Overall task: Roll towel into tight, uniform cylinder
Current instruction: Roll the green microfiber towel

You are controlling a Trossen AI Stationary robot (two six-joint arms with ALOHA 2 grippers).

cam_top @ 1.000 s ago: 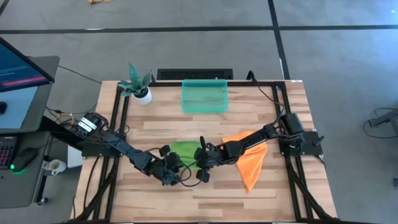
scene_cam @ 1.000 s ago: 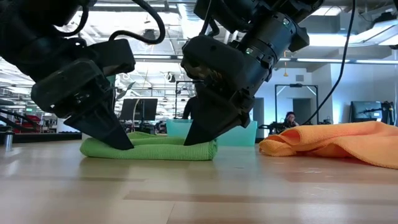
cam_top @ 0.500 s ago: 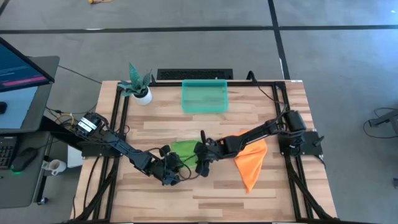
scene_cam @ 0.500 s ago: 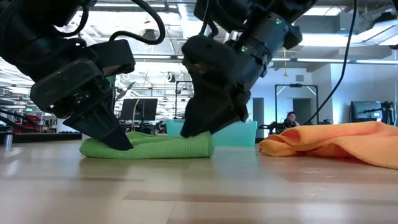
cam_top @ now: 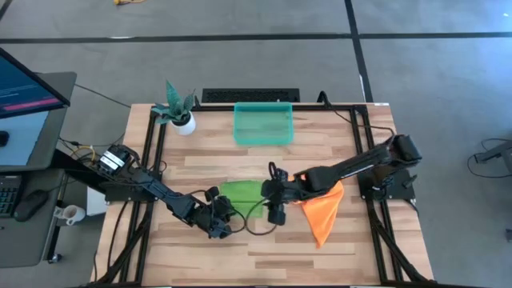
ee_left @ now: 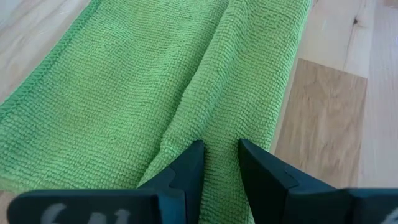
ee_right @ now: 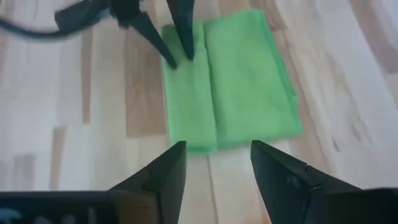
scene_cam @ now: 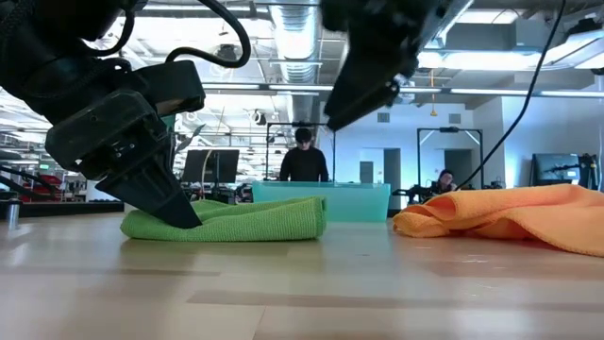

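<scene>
- Green towel (cam_top: 242, 192) lies flat on the table (cam_top: 264, 160), near-centre, folded with one thick fold along its near edge. No cylinder yet.
- Left pincer (cam_top: 222, 223) sits low at the towel's near-left corner. In the left wrist view its fingers (ee_left: 186, 171) pinch a ridge of cloth, jaws narrow and closed on it. Probably anchoring that end so the fold holds.
- Right pincer (cam_top: 276, 214) hangs above the table just right of the towel's near-right corner, clear of the cloth. Jaws spread wide, holding nothing; the right wrist view looks down between its fingers (ee_right: 163, 176) onto the towel (ee_right: 227, 78).
- Low view: towel (scene_cam: 226, 220) is a flat pad, left pincer (scene_cam: 175, 212) planted on its left end, right arm up off the table.
- Judgement: roll barely started. The right side looks set to re-grip the free end so both ends turn evenly.
- Risk: with one end pinned, the loose end may slacken and the roll go conical.
- Orange cloth (cam_top: 322, 208) lies in a heap to the right, under the right arm, near but not touching the towel. Teal bin (cam_top: 263, 123) and plant (cam_top: 178, 108) sit at the far edge, out of the way.
</scene>
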